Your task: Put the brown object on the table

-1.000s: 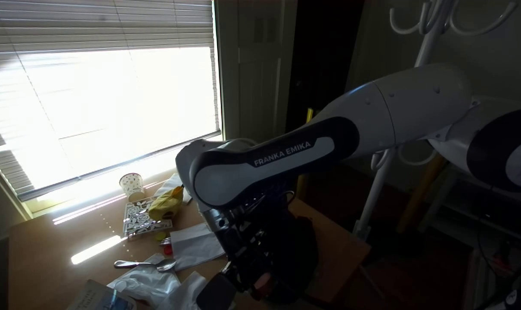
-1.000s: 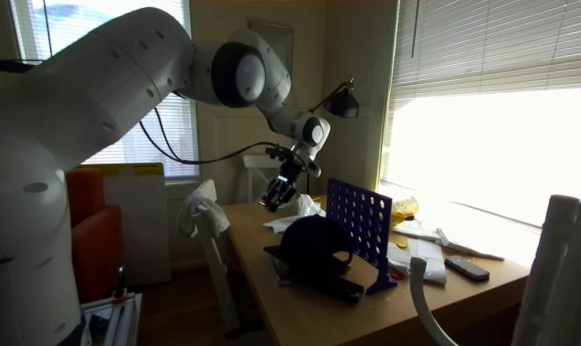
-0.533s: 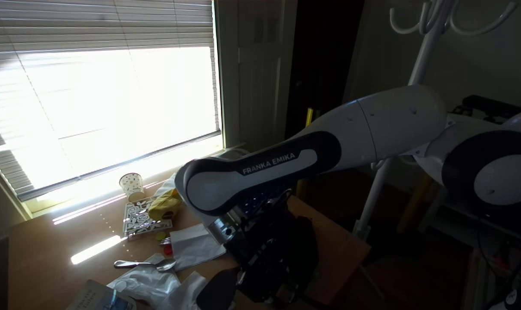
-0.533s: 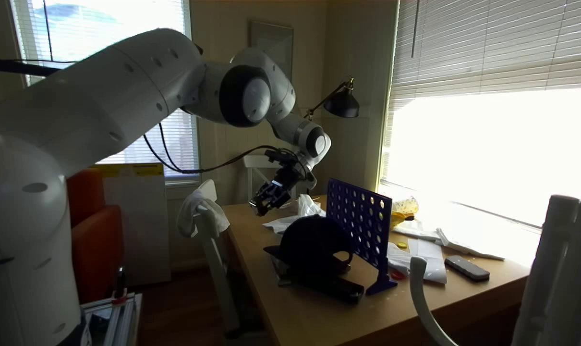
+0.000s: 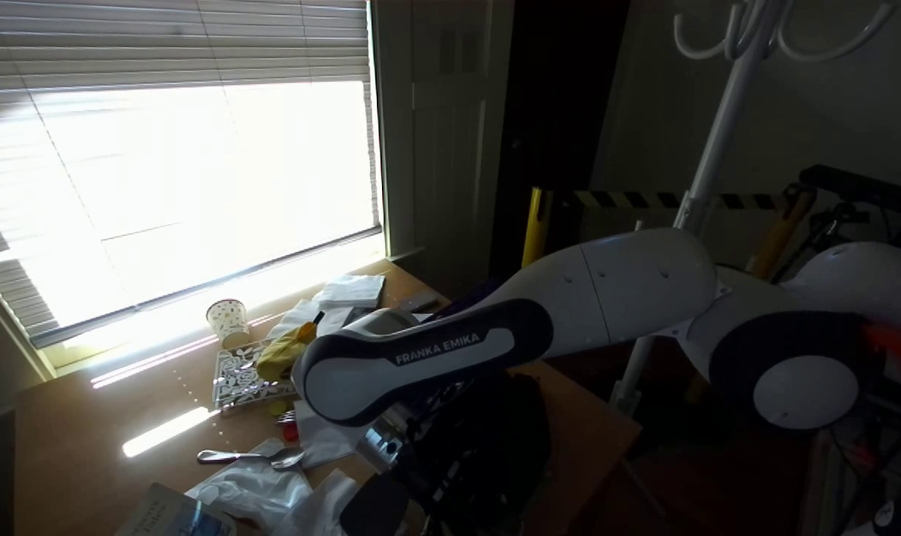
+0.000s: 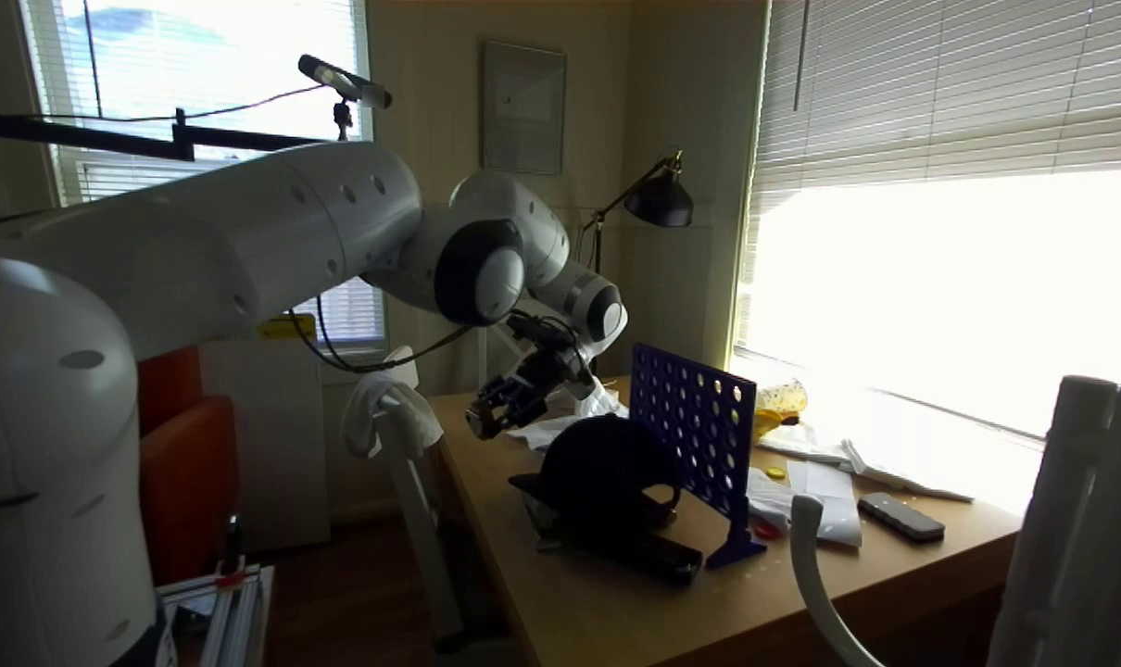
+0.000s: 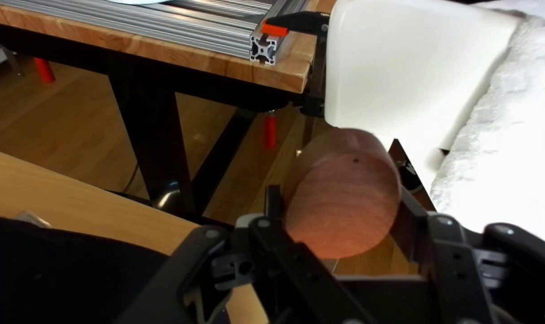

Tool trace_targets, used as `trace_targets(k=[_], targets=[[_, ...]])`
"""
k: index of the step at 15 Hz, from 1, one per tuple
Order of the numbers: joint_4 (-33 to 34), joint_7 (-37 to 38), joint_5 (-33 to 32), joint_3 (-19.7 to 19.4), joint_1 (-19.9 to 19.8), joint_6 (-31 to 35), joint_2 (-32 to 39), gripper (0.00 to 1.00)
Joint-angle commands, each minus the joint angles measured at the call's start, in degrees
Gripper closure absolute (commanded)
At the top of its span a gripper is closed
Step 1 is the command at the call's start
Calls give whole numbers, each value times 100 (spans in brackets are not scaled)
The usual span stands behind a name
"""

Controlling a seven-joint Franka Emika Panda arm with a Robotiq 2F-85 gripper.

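Note:
The brown object (image 7: 342,202) is a round, thick wooden piece with a small dark hole near its rim. It sits between the fingers of my gripper (image 7: 342,204) in the wrist view, with a finger against each side. In an exterior view my gripper (image 6: 491,419) is above the far left edge of the table, tilted down toward the left. The table (image 6: 588,602) is a light tan wooden top; it also shows in the wrist view (image 7: 97,207) to the left of the object. Below the object the wrist view shows floor. In an exterior view (image 5: 71,454) the arm hides the gripper's tips.
A black cap (image 6: 607,472) and a blue upright game grid (image 6: 695,426) stand on the table near the arm. White bags (image 5: 253,484), a spoon (image 5: 246,455) and a paper cup (image 5: 228,324) lie farther along. A white chair (image 7: 412,67) with a white cloth stands beside the table.
The arm has lowered. My gripper has moved down and to the left in an exterior view, holding the brown object. The things on the table have not moved.

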Motion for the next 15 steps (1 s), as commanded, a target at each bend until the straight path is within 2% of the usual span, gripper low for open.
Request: trace_targets(k=[1, 3, 15], targets=[[1119, -139, -111, 41, 183, -386, 692, 66], [1135, -226, -60, -89, 259, -201, 697, 66], [1684, -594, -288, -252, 449, -673, 1329, 66]])
